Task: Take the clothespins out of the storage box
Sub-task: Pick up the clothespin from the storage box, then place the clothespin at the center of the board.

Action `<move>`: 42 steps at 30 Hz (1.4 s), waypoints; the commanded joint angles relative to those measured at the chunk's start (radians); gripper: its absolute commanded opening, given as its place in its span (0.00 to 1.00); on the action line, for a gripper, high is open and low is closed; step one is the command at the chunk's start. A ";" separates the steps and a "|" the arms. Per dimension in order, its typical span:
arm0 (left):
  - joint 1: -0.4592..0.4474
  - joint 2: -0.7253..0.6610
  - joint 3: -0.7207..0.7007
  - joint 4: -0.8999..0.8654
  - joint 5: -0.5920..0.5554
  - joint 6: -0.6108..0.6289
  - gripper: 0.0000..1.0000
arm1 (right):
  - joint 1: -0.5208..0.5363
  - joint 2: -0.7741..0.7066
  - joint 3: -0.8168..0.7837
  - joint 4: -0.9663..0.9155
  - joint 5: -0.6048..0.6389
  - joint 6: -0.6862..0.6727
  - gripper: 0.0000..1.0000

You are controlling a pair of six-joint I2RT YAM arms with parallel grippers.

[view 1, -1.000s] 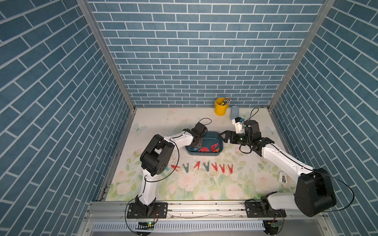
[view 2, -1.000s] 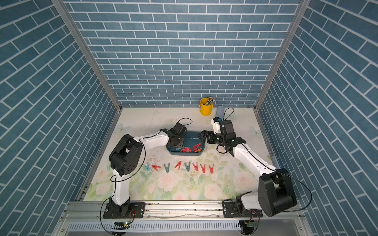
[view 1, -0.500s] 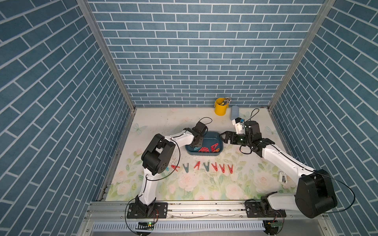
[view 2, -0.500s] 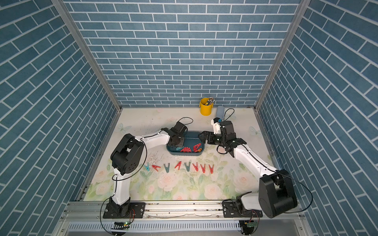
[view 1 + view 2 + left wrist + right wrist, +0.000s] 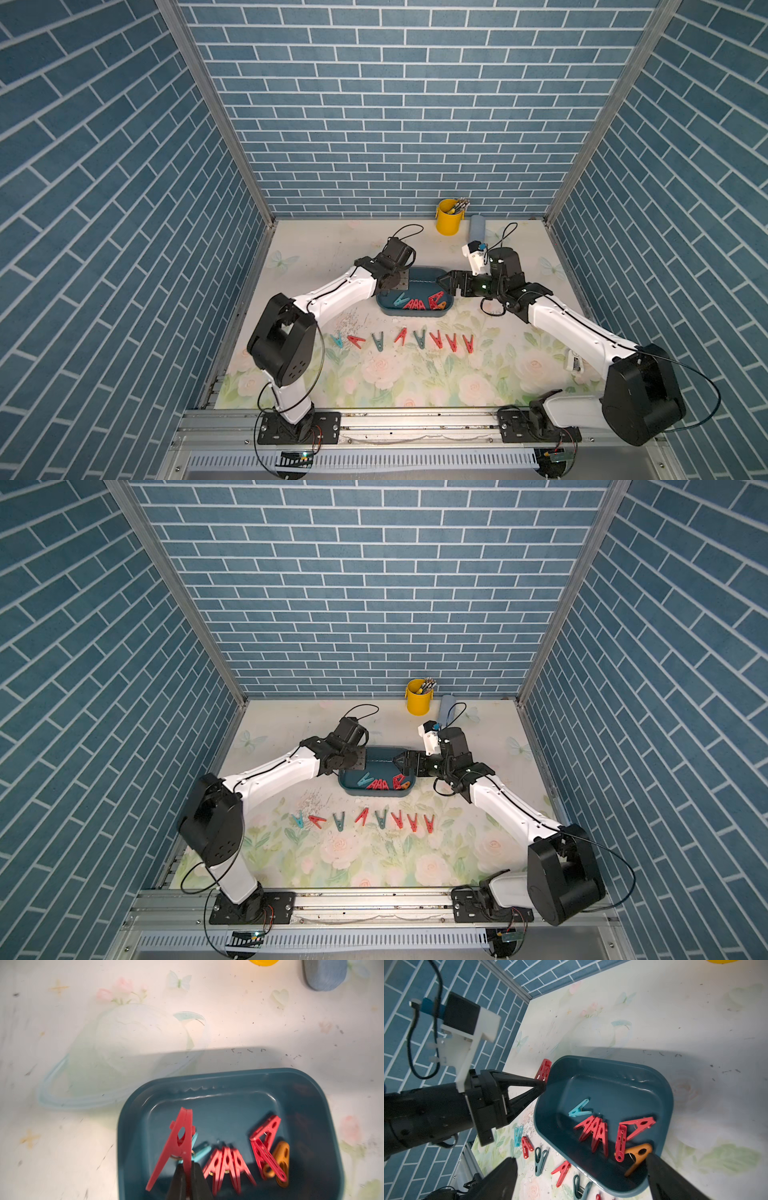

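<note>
The left fingers point(image 5: 178, 1186) are clenched on a red clothespin point(image 5: 178, 1140), held off the box floor, apparently for carrying out. Just beneath and beside them, other clothespins point(image 5: 226, 1163) lie inside the storage box point(image 5: 228, 1078). The right fingers point(image 5: 500, 1180) gape wide astride its end, likely steadying it. Farther off, a row of clothespins point(image 5: 452, 343) lines the surface point(image 5: 332, 249).

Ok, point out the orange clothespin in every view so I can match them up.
Top view: orange clothespin inside the storage box, front corner on the robot's right.
Top view: orange clothespin in that same corner.
Left wrist: orange clothespin in the box, partly behind a tilted red clothespin.
Right wrist: orange clothespin in a box corner.
Shared landmark: the storage box, seen in all four.
</note>
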 commanded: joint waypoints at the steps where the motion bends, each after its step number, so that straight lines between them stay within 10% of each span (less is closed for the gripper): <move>1: -0.001 -0.078 -0.068 -0.044 -0.037 -0.071 0.00 | 0.036 0.003 0.008 0.048 -0.019 0.003 0.99; 26: 0.235 -0.451 -0.545 -0.115 -0.138 -0.137 0.00 | 0.164 0.195 0.131 0.110 -0.062 0.000 0.99; 42: 0.065 -0.599 -0.697 -0.112 -0.032 -0.355 0.00 | 0.172 0.217 0.122 0.133 -0.070 0.010 1.00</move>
